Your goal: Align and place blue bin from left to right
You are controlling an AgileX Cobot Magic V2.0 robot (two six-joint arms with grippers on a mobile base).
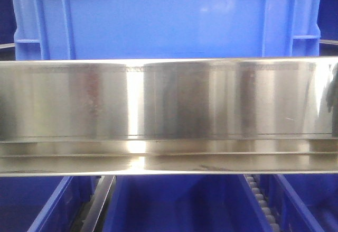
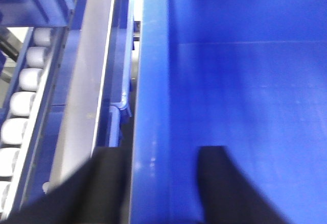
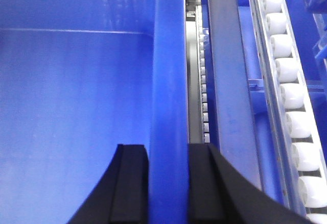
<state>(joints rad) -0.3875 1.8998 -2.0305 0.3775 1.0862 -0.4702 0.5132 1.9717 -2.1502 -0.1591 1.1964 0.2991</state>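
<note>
The blue bin (image 1: 158, 15) fills the top of the front view, its ribbed side wall rising behind a steel rail. In the left wrist view my left gripper (image 2: 161, 152) straddles the bin's left wall rim (image 2: 150, 81). One finger is just outside the rim and the other stands inside the bin, apart from the rim. The picture is blurred. In the right wrist view my right gripper (image 3: 167, 150) is shut on the bin's right wall rim (image 3: 168, 55), both pads pressed against it. Neither gripper shows in the front view.
A shiny steel rail (image 1: 169, 116) crosses the whole front view. Below it are other blue bins (image 1: 174, 205) and a roller track (image 1: 261, 200). White roller tracks run beside the bin on the left (image 2: 23, 96) and on the right (image 3: 291, 91), with grey rails between.
</note>
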